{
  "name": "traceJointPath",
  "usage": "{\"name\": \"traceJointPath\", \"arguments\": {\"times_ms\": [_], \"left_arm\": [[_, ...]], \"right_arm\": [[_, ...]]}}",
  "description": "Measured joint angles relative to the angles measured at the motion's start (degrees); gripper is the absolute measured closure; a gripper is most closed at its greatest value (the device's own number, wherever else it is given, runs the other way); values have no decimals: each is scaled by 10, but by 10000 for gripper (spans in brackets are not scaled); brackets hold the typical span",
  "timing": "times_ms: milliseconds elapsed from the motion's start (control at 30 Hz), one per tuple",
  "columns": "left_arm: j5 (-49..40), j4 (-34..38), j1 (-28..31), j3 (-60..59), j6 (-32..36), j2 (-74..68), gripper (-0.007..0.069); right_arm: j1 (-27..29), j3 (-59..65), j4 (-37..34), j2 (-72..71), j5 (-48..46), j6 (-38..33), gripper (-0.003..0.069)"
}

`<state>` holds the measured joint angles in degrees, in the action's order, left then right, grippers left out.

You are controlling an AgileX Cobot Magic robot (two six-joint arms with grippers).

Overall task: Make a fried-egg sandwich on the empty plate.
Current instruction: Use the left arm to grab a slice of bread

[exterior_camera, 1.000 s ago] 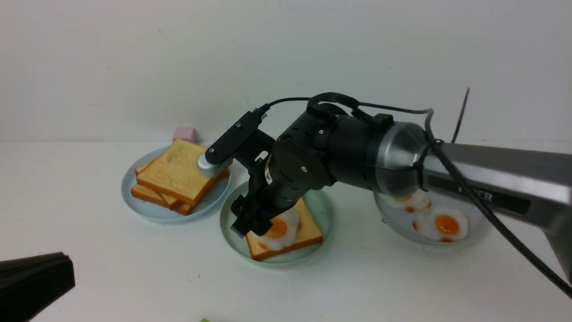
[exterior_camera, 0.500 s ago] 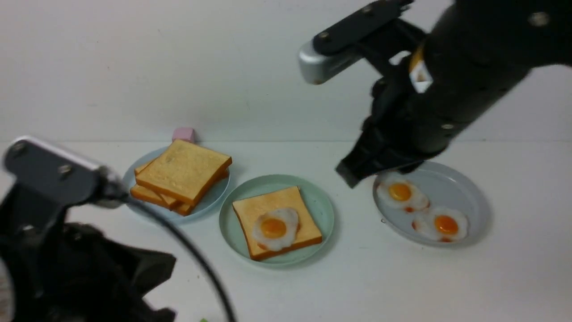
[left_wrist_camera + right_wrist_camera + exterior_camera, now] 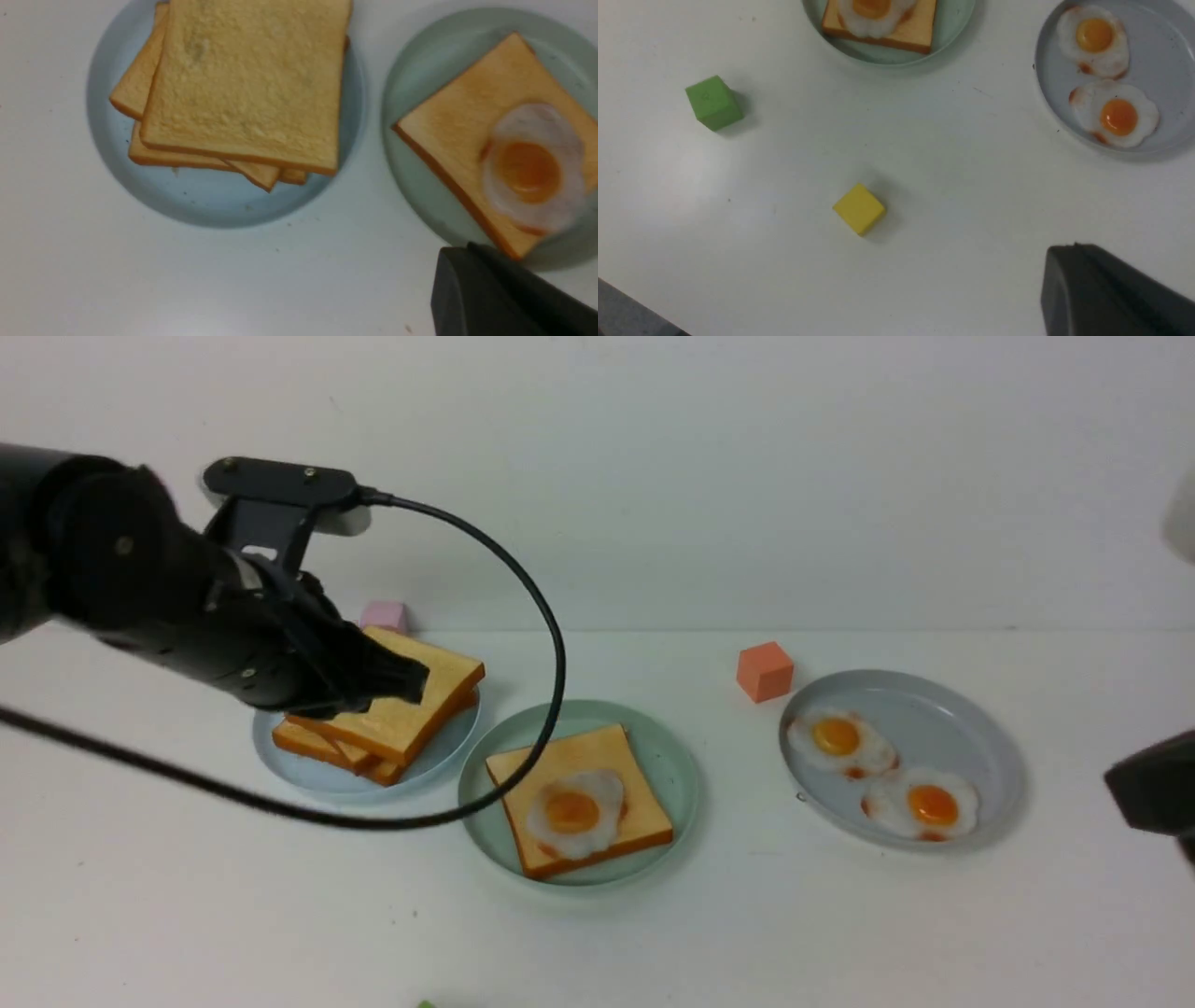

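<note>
Both jaws closed, empty, right arm (image 3: 1153, 793) withdrawn, left arm (image 3: 140, 588) now over toast pile (image 3: 425, 709)

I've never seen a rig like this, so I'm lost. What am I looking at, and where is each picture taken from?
A two-armed robot, each arm ending in a gripper. The wide picture comes from a camera between the arms; the other two come from cameras on the wrists. On the white table: a light blue plate with a pile of toast slices, a mint-green plate bearing one toast slice topped with a fried egg, and a grey-blue plate with two fried eggs. A pink cube, an orange cube, a green cube and a yellow cube lie around. The left gripper is shut, by the toast pile; the right gripper, off to the side, is shut. Neither holds anything.
</note>
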<state>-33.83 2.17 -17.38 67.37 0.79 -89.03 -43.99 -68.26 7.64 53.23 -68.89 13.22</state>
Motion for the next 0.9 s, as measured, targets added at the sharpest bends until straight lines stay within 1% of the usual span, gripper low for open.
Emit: {"name": "traceJointPath", "arguments": {"times_ms": [100, 167, 200, 267, 300, 333, 367, 400, 467, 500, 533, 633, 700, 900], "left_arm": [[9, -17, -2, 39, 12, -54, 636], [20, -34, -7, 62, 15, -82, 617], [26, -48, -9, 72, 16, -99, 588], [32, -70, -11, 90, 16, -124, 524], [35, -84, -12, 97, 17, -140, 468], [36, -90, -12, 100, 17, -147, 438], [40, -103, -12, 104, 18, -161, 376], [40, -105, -12, 104, 18, -163, 365], [52, -122, -12, 105, 18, -190, 231], [57, -125, -12, 105, 18, -197, 191], [62, -129, -13, 105, 18, -204, 156], [74, -155, -16, 105, 18, -217, 90], [82, -172, -16, 105, 18, -225, 73], [97, -220, -16, 107, 18, -250, 76]], "right_arm": [[0, 6, -5, -35, 3, 2, 652], [0, 6, -6, -52, 6, 2, 652], [0, 6, -6, -61, 8, 2, 652], [0, 6, -6, -70, 14, 2, 651], [0, 6, -6, -72, 17, 2, 651], [0, 6, -6, -74, 18, 2, 651], [0, 6, -7, -75, 18, 2, 650], [0, 6, -7, -75, 18, 2, 650], [0, 10, -7, -75, 21, 2, 648], [0, 12, -7, -75, 23, 2, 646], [0, 16, -7, -75, 23, 2, 645], [0, 23, -7, -75, 23, 2, 643], [0, 24, -7, -75, 22, 2, 641], [0, 24, -7, -75, 23, 2, 636]]}}
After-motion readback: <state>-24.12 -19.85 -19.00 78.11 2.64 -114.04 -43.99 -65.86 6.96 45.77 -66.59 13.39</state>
